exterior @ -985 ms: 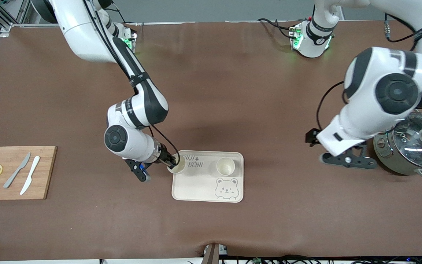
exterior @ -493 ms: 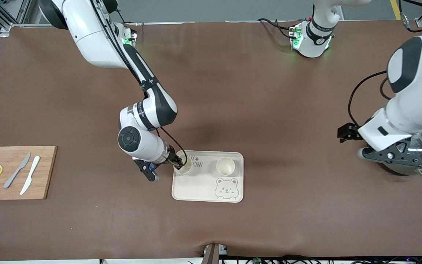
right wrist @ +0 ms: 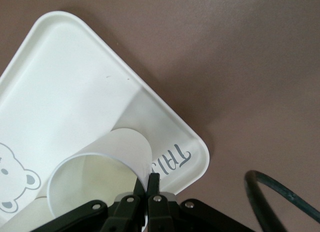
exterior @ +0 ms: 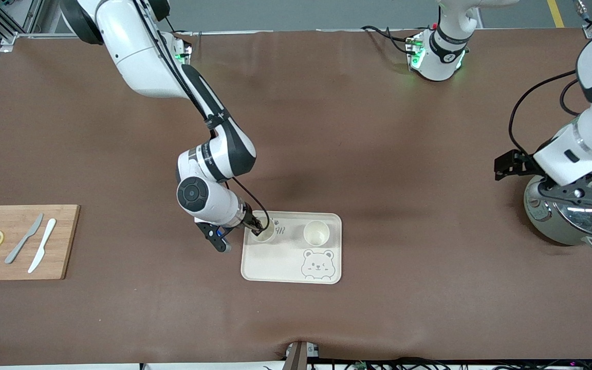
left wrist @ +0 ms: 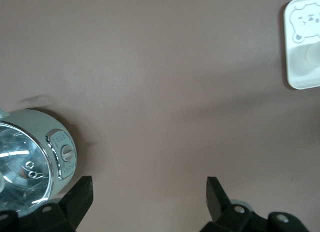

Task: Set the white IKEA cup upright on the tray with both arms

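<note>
The cream-white tray (exterior: 275, 264) with a bear face lies in the middle of the table. My right gripper (exterior: 259, 225) is shut on the rim of a white cup (exterior: 265, 232), holding it upright over the tray's corner toward the right arm's end. In the right wrist view the cup (right wrist: 100, 177) is pinched at its wall by the gripper (right wrist: 149, 184) over the tray (right wrist: 65, 91). A second white cup (exterior: 316, 233) stands upright on the tray. My left gripper (left wrist: 149, 189) is open and empty over the steel pot (exterior: 568, 216).
A steel pot with a glass lid (left wrist: 25, 162) stands at the left arm's end. A wooden cutting board (exterior: 62, 241) with two knives and lemon slices lies at the right arm's end. Brown table cloth surrounds the tray.
My right gripper has carried the cup farther over the tray toward the second cup. My left arm has drawn back toward its end of the table, over the pot.
</note>
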Robot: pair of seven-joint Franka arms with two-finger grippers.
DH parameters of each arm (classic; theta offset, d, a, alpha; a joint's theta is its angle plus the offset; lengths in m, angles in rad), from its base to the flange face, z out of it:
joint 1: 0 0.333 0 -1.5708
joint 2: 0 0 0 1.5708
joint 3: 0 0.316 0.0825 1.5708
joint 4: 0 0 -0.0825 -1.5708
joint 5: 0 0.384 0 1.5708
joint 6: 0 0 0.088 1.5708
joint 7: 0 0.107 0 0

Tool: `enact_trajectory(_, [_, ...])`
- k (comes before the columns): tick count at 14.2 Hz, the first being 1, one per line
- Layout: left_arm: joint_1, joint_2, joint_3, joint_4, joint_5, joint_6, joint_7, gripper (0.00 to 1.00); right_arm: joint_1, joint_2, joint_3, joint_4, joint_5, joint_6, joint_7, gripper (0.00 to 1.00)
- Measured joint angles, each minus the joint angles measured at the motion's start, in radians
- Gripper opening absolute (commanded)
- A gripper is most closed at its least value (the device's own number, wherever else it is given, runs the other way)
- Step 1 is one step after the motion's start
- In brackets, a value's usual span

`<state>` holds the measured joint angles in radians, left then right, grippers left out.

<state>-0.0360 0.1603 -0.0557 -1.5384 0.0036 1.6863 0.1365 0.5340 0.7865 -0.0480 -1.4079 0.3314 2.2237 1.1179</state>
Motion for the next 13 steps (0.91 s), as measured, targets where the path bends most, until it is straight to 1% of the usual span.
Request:
enact_trajectory(1, [0.008, -0.018, 0.0, -0.018, -0.008, 0.003, 0.008, 1.0, 0.0, 0.002, 0.0, 0.0, 0.0, 0.001, 0.0, 0.0])
enact_trajectory(2, [0.01, -0.032, 0.0, -0.027, -0.01, 0.003, 0.011, 1.0, 0.0, 0.002, 0.0, 0.002, 0.0, 0.001, 0.0, 0.1])
enact_trajectory(3, [0.01, -0.041, 0.0, -0.034, -0.01, 0.003, 0.011, 1.0, 0.0, 0.002, -0.001, 0.002, 0.0, 0.001, 0.0, 0.64])
enact_trajectory(4, [0.01, -0.047, -0.001, -0.038, -0.01, 0.003, 0.011, 1.0, 0.0, 0.003, -0.002, 0.002, 0.0, 0.001, 0.0, 1.0])
enact_trajectory(9, [0.01, -0.064, -0.003, -0.044, -0.01, 0.002, 0.011, 1.0, 0.001, 0.005, -0.006, 0.008, -0.069, -0.004, -0.035, 1.0])
enact_trajectory(11, [0.009, -0.072, -0.003, -0.044, -0.01, 0.002, 0.009, 1.0, -0.001, 0.003, -0.014, 0.03, -0.074, -0.058, -0.039, 1.0])
enact_trajectory(13, [0.007, -0.077, -0.003, -0.045, -0.01, 0.001, 0.004, 1.0, -0.015, 0.001, -0.02, 0.084, -0.074, -0.152, -0.041, 1.0])
